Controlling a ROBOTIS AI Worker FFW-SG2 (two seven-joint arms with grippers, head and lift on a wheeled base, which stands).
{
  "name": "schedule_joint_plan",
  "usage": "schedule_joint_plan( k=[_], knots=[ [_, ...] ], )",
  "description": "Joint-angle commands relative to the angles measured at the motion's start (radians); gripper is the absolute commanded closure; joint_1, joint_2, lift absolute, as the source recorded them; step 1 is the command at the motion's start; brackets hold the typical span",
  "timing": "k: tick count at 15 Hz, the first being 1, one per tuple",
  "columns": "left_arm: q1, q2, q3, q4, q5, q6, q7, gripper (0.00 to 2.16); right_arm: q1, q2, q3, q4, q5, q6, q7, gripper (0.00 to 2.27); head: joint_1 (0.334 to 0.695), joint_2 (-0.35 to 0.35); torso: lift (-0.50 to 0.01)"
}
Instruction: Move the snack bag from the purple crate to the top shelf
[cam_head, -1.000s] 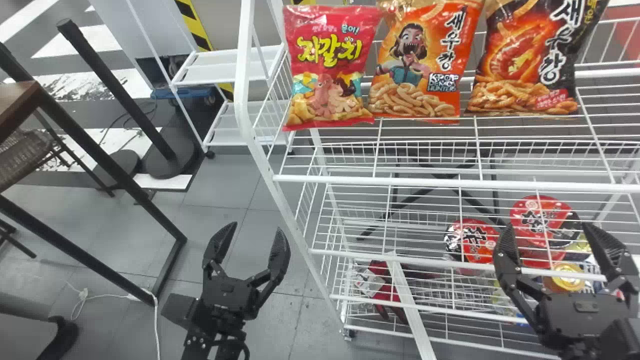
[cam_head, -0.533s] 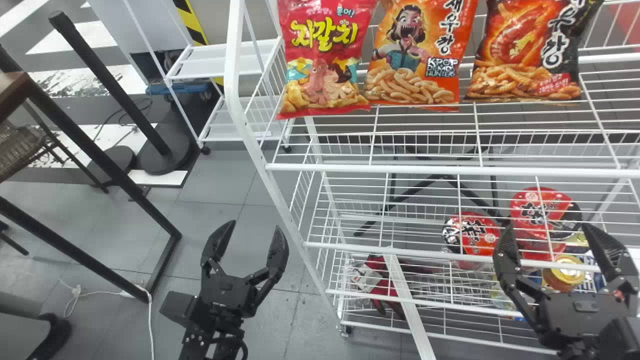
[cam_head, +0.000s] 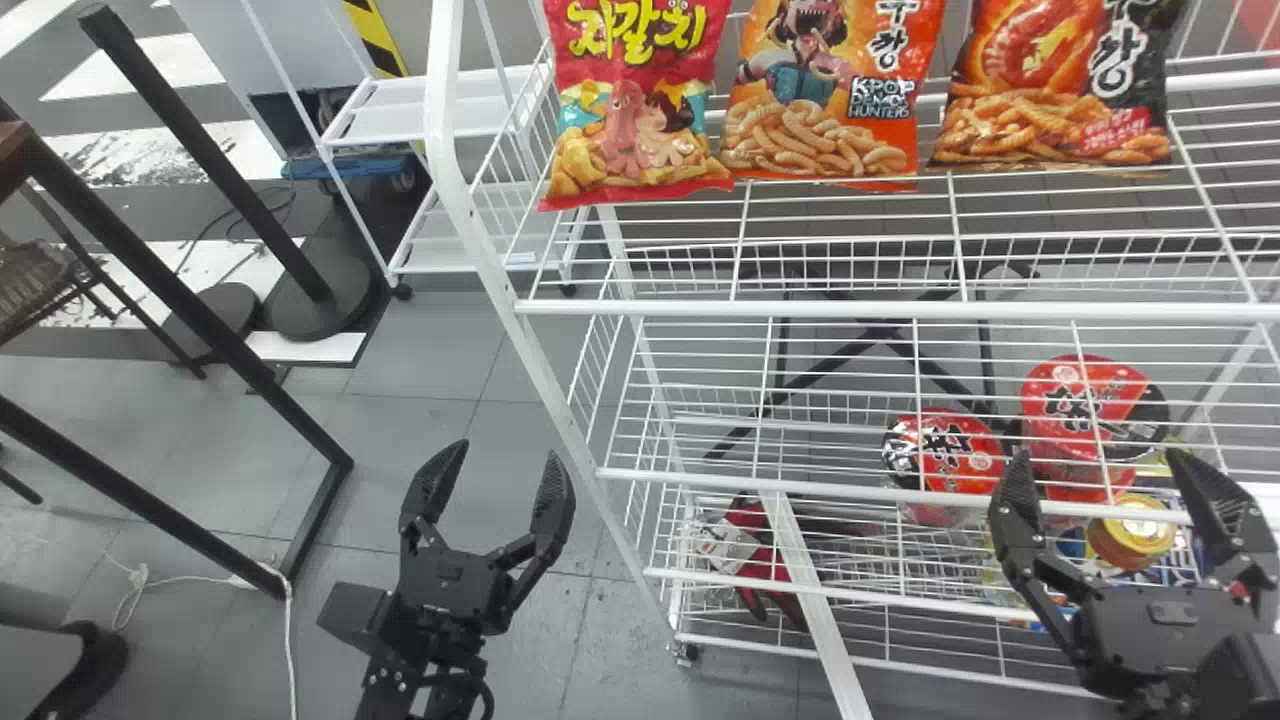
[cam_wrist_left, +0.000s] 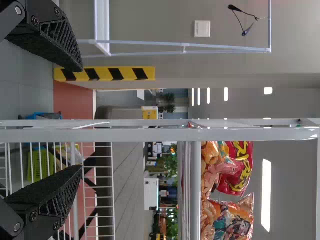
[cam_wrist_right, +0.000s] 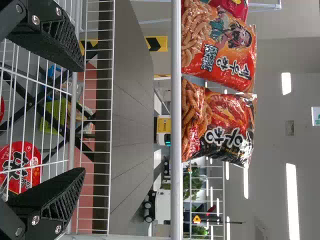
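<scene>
1. Three glossy, crinkled snack bags (cam_head: 820, 125) are stood on the white wire top shelf (cam_head: 850, 309), their upper ends cut off in the head view, bold lettering printed on each.
2. The left gripper (cam_head: 497, 462) is held beside the rack (cam_head: 541, 370), the right gripper (cam_head: 1097, 462) before it, both with fingers spread wide.
3. Below, round red tubs (cam_head: 950, 452) are partly hidden by wires.

Left arm (cam_head: 425, 655) and right arm (cam_head: 1240, 680) enter at head view's bottom edge, well apart. Left gripper (cam_head: 507, 447): fingers (cam_head: 552, 500) spread wide, tips pointing forward. Right gripper (cam_head: 1097, 452): likewise spread, same heading.
</scene>
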Motion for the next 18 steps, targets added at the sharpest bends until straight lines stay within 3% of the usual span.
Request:
schedule_joint_plan(
  k=[1, 18],
  knots=[
    [0.000, -0.001, 0.000, 0.000, 0.001, 0.000, 0.001, 0.13, 0.000, 0.004, 0.000, 0.002, 0.000, -0.002, -0.003, 0.11, 0.695, 0.260, -0.188],
    [0.028, -0.090, 0.048, 0.021, -0.074, -0.015, 0.004, 0.13, -0.005, 0.004, -0.032, 0.100, -0.005, -0.189, -0.011, 0.10, 0.695, 0.229, -0.255]
  ],
)
